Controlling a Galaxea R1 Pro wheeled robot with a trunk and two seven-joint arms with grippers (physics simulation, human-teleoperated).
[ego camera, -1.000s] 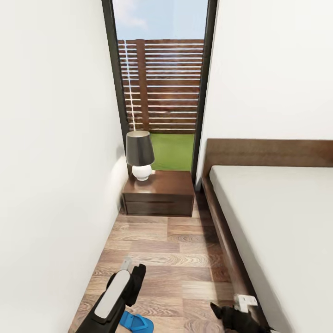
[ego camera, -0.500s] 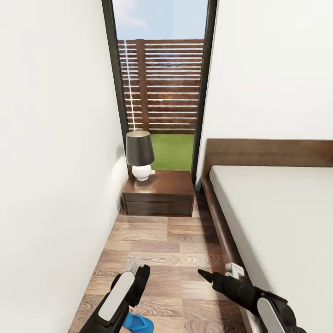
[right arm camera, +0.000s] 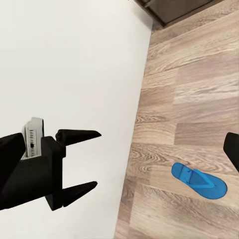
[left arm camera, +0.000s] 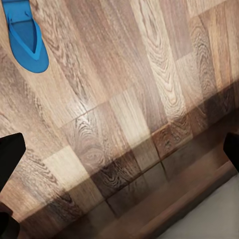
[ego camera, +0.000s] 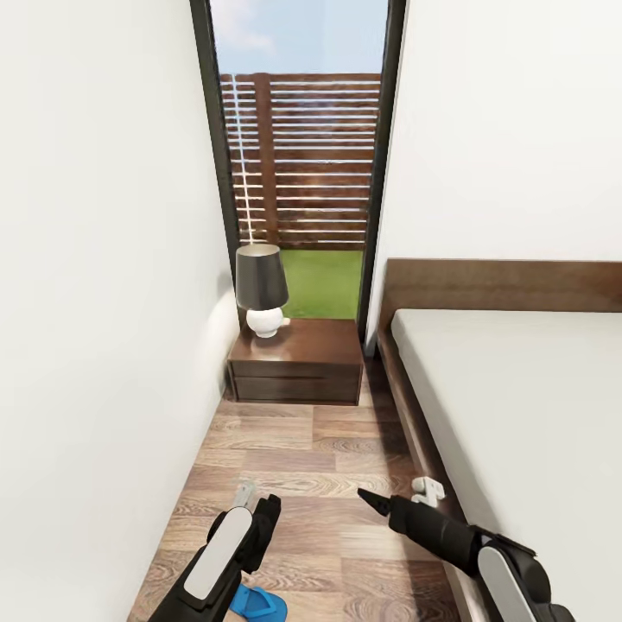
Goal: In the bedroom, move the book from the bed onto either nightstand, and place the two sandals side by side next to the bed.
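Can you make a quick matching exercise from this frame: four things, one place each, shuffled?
Things:
1. lamp
2. sandal
3. nightstand
4. bed

Places:
A. on the floor by the left arm
B. under the window, between wall and bed
C. on the nightstand's top
D. along the picture's right side, headboard against the wall

Pairs: 1-C, 2-A, 3-B, 4-D
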